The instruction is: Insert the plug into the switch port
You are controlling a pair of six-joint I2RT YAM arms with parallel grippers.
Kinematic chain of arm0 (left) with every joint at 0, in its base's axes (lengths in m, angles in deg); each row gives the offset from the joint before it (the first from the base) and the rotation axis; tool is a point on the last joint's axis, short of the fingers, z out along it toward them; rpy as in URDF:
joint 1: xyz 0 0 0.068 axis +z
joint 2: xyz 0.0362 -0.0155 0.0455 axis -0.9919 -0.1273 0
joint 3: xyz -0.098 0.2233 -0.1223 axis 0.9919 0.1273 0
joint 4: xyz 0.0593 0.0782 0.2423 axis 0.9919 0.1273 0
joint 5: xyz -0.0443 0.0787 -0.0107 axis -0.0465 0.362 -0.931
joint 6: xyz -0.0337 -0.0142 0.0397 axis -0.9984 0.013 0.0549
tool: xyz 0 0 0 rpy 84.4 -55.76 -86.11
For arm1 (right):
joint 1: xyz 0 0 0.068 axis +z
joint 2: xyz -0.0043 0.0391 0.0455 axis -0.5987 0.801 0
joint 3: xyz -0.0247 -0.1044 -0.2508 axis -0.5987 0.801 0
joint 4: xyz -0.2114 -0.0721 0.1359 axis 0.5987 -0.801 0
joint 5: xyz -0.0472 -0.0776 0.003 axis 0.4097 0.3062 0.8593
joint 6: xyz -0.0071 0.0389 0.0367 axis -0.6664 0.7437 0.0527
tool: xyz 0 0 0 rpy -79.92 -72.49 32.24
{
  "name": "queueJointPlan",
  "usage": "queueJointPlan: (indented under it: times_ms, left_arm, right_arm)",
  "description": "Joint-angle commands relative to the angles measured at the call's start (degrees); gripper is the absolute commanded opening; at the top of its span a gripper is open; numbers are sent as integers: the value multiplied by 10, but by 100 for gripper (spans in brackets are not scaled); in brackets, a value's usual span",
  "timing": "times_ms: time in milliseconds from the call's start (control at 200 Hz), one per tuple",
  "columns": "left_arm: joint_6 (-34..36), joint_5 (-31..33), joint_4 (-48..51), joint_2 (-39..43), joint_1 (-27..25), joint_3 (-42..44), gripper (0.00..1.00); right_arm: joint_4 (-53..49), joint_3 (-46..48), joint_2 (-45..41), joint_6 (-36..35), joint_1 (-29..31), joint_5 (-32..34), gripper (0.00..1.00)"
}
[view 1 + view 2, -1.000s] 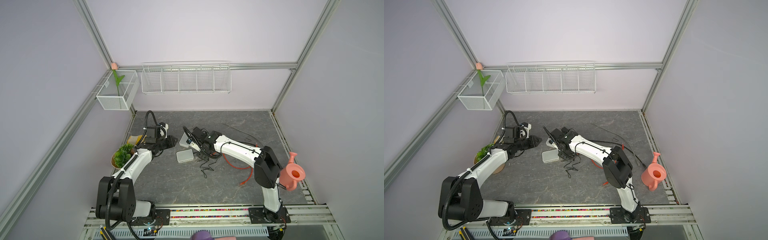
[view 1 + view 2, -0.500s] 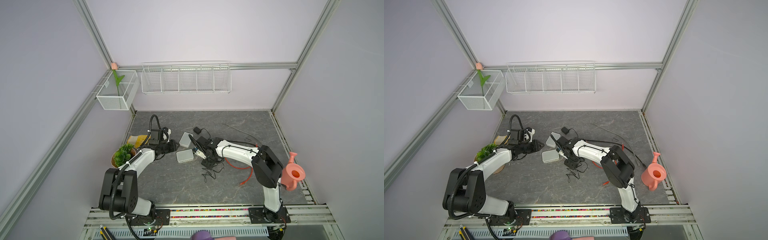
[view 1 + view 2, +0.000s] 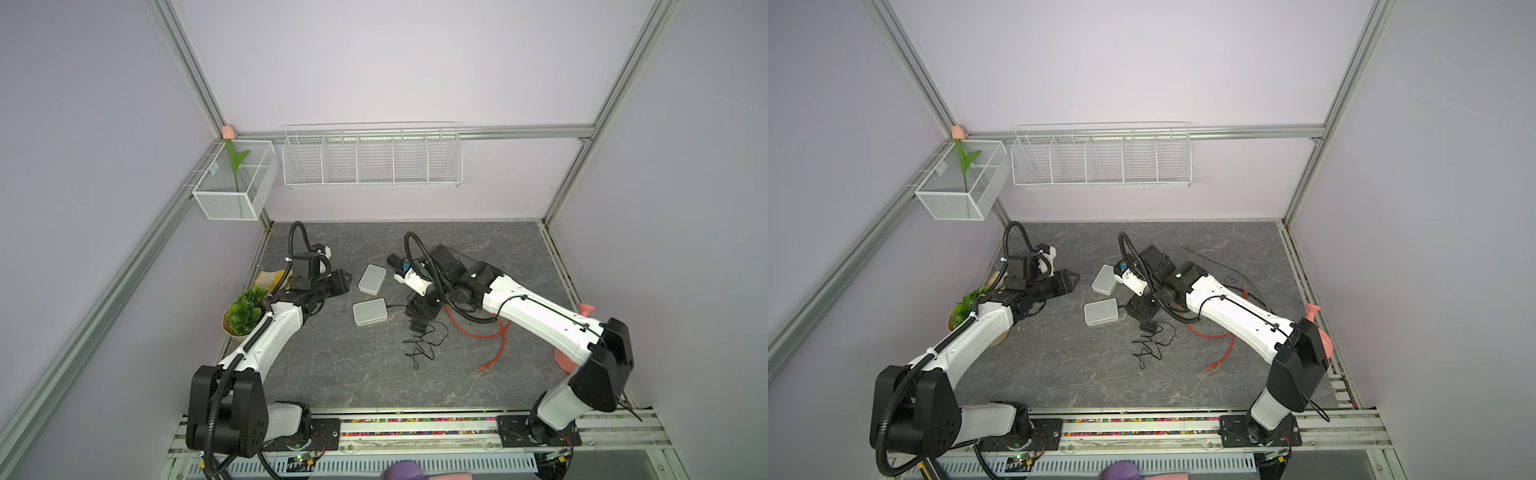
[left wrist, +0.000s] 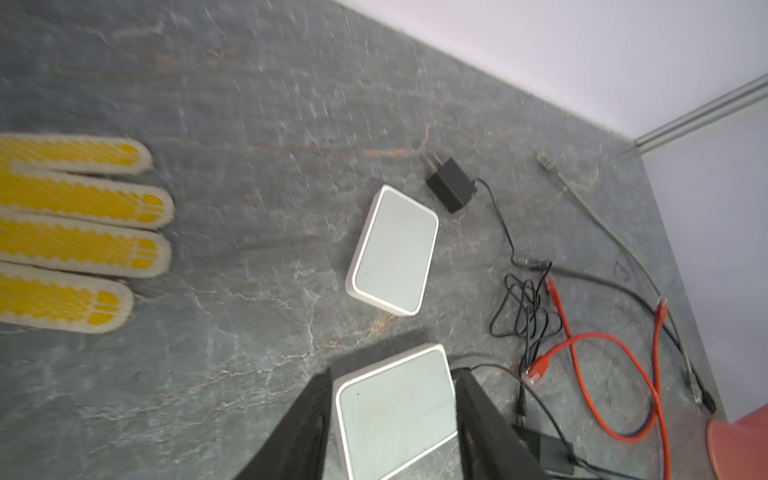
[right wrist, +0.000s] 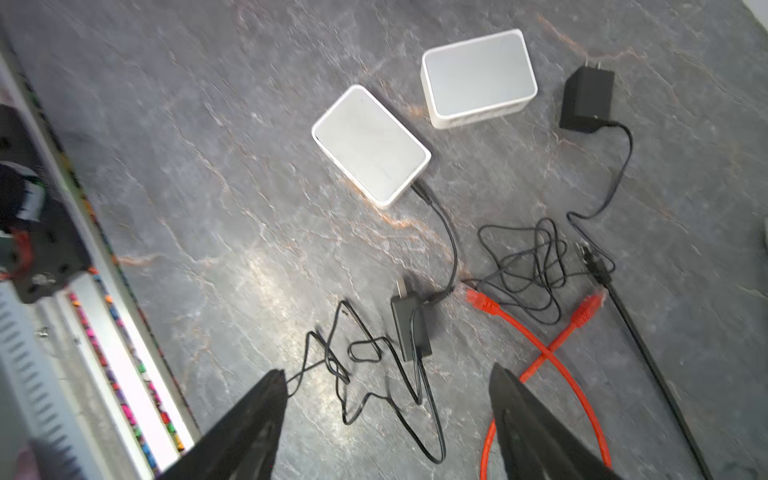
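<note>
Spreading wide and lifting away, the right fingers (image 5: 249, 424) are letting go of the black plug (image 5: 420, 192), which is sitting in the port of the nearer switch (image 5: 370, 143) on the worktop (image 5: 208, 208), so insertion is looking complete. Farther back, the left fingers (image 4: 299, 428) are parting, empty, their arm stretching low towards it.

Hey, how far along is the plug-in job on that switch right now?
Done, it seems: the black plug sits in the side of the near switch. In hand: nothing; the left claw and right claw are both open and empty. Left: probably just going back in so the right claw can grip the plug once more. The far switch shows no cable, and the orange cable lies loose.
</note>
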Motion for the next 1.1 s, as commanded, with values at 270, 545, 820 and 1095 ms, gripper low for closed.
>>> queueJointPlan:
  times_ms: [270,545,820,1095]
  left_arm:
    - [-18,-75,18,-87,6,2,56]
    - [-22,-88,-3,-126,0,36,55]
    - [-36,-96,-44,-118,0,95,55]
    - [-44,-117,-63,-126,0,98,55]
  right_arm:
    - [110,-31,170,134,-28,-197,79]
    - [147,-56,262,132,-52,-212,67]
    - [26,-168,340,-15,-65,-154,52]
    - [-20,-184,368,-84,-66,-137,52]
